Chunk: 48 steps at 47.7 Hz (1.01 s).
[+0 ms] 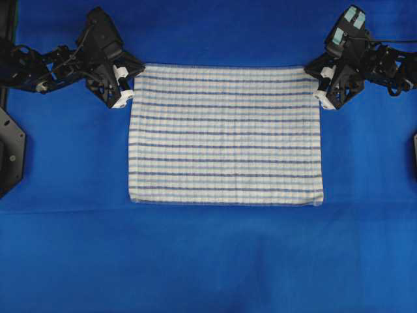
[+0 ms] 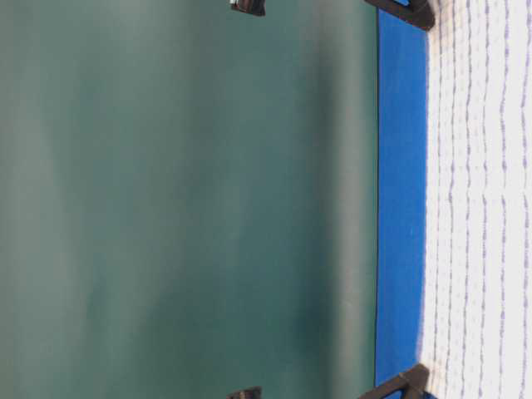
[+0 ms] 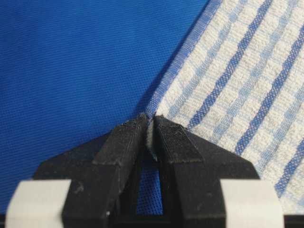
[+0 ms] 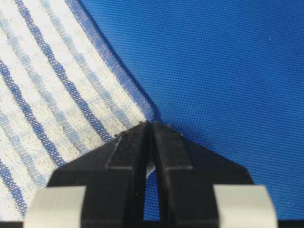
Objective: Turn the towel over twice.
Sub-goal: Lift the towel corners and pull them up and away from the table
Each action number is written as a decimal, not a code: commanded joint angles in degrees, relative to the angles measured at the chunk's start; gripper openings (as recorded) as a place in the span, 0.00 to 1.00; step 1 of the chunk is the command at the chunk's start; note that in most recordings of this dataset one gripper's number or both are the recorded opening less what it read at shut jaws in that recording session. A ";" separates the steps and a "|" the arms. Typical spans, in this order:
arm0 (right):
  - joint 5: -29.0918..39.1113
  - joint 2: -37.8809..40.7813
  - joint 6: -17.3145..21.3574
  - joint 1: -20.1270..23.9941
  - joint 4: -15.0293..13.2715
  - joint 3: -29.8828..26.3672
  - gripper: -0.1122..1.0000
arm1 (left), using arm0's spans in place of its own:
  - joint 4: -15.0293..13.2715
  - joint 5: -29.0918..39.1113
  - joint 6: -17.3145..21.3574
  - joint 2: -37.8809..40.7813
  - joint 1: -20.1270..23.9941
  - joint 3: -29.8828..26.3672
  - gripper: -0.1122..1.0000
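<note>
white striped towel (image 1: 225, 135) flat | left end effector (image 1: 128, 85), right end effector (image 1: 321, 86) pinching corners

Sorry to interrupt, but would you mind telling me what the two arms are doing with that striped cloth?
The robot is set up to flip the towel, which lies flat on the blue table covering. The left gripper has shut on one far corner of the towel and the right gripper on the other; each wrist view shows the fingers pinching the corner's tip. The towel is not yet lifted, so no turn has begun.
</note>
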 commanded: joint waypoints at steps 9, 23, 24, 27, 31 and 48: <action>0.26 -5.36 -0.09 -1.67 0.00 -1.14 0.14 | -0.09 3.87 3.16 -8.79 0.79 -1.41 0.15; 6.77 -13.62 -3.78 -7.12 -0.09 -5.19 0.14 | -0.09 9.93 5.98 -16.96 4.22 -5.63 0.15; 7.21 -14.15 -4.13 -7.47 -0.09 -5.71 0.14 | -0.09 10.63 6.06 -17.75 4.57 -6.15 0.15; 8.70 -15.73 -5.01 -8.26 -0.09 -6.94 0.14 | -0.09 12.30 6.42 -19.25 5.36 -7.38 0.15; 10.81 -18.19 -6.33 -9.14 -0.09 -8.79 0.14 | -0.09 13.97 8.00 -21.09 5.89 -8.96 0.15; 17.67 -26.46 -9.32 -9.67 -0.18 -15.56 0.14 | -0.09 16.79 8.09 -27.42 6.68 -13.80 0.15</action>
